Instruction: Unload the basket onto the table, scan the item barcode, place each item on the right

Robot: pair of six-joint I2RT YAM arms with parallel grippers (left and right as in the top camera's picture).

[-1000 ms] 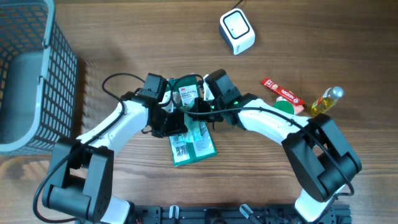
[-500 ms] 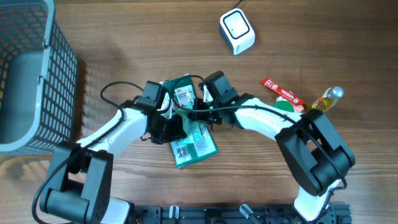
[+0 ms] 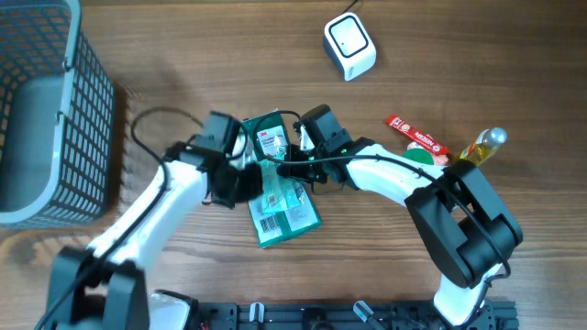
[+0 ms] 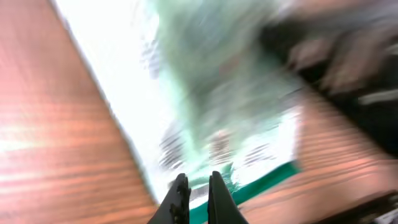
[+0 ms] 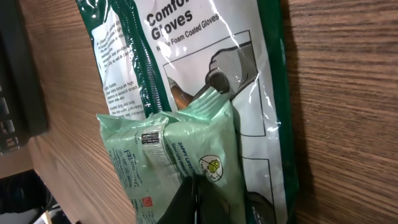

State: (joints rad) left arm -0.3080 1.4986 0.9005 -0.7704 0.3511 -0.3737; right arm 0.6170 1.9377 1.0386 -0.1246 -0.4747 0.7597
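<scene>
Mid-table, the right gripper (image 5: 194,186) rests shut on the small packet (image 5: 180,155), which lies atop the glove pack (image 3: 286,213). The left gripper (image 4: 198,183) hangs over the pack, fingers together. Bare wood reaches the scanner (image 3: 349,46), and the basket (image 3: 92,110) stands at the left edge.

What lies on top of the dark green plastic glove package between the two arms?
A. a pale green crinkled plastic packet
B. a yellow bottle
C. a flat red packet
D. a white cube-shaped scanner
A: the right wrist view shows the pale green crinkled plastic packet overlapping the printed face of the dark green plastic glove package.
</scene>
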